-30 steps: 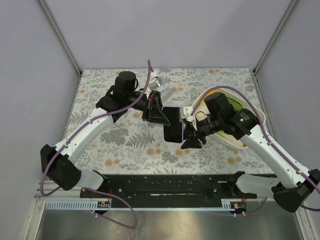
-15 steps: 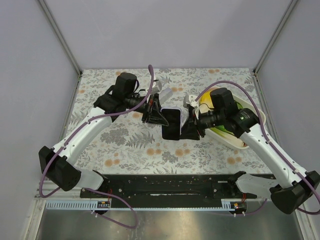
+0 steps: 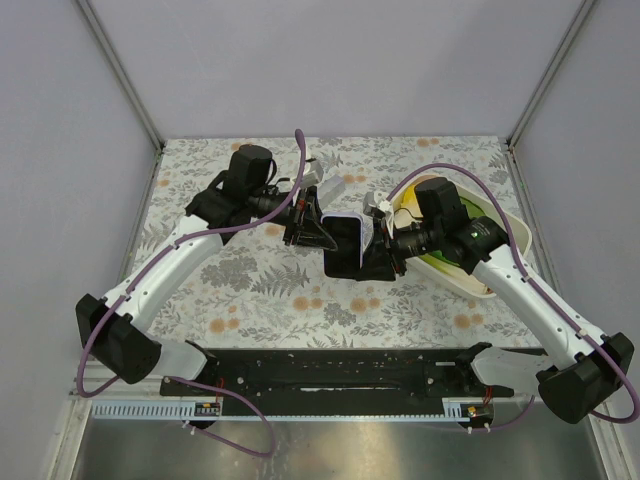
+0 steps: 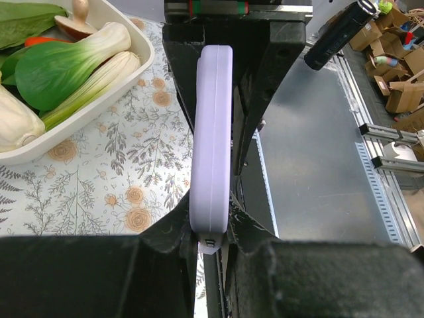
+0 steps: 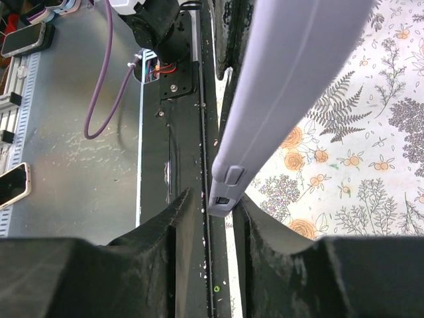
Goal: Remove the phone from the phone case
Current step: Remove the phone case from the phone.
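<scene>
Phone [image 3: 342,245] in lilac case [image 3: 361,238], mid-table, held up between both grippers. Dark screen faces the top camera; case rim shows along its 12 and 3 o'clock sides.

Left gripper [image 3: 316,234] is at 9 o'clock of the phone, pinching the case. In the left wrist view the case [image 4: 212,126] is edge-on, with fingers [image 4: 173,232] pressed to both faces at its near end. There is a small cut-out at that end. No lettering can be made out on the case.

Right gripper [image 3: 380,252] is at 3 o'clock of the phone. In the right wrist view the end of the case [image 5: 285,79] sits between the fingers [image 5: 255,222], jaws part-spread astride it. Cannot tell whether they bite.

Writing:
- Cardboard boxes [image 4: 397,93] off the table: print too small to read.
- Two spare handsets [image 5: 16,41] on the metal bench: no marks legible.

Edges and room:
- Tray [image 3: 500,212] of greens [image 4: 59,66] lies at 3 o'clock, just behind the right arm.
- Black rail [image 3: 320,372] runs along the table's 6 o'clock edge.
- Floral cloth [image 3: 250,290] lies open from 6 to 8 o'clock of the phone, and in a strip at 12 o'clock up to the back wall.
- Side walls close in at 9 and 3 o'clock.
</scene>
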Robot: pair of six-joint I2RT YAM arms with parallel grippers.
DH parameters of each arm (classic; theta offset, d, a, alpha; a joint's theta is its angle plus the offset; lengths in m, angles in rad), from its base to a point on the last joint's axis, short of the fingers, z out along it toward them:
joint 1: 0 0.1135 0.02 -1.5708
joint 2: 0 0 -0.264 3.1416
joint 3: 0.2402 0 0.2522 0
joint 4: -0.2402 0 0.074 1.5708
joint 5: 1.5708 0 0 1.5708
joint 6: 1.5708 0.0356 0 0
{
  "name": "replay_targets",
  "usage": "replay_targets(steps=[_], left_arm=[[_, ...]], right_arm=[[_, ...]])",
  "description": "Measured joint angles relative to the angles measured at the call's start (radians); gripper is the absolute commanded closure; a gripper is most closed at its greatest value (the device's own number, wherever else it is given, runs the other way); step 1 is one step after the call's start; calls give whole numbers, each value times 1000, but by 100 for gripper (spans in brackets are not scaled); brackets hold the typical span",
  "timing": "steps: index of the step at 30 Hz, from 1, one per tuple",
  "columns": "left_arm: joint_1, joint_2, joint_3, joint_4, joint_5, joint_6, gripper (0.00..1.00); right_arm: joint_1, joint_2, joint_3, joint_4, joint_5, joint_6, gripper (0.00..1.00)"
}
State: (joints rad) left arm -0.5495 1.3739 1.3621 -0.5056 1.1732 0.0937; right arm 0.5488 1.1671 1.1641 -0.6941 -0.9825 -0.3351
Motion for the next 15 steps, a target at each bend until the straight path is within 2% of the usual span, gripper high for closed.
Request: replay_targets(steps=[8, 15], left_arm=[[0, -13, -9, 31, 4, -34, 100], [-1, -17, -14, 23, 31, -10, 100]], right_arm=[[-10, 0, -18, 40, -23, 14, 96], [-15, -3, -33, 43, -100, -45, 100]])
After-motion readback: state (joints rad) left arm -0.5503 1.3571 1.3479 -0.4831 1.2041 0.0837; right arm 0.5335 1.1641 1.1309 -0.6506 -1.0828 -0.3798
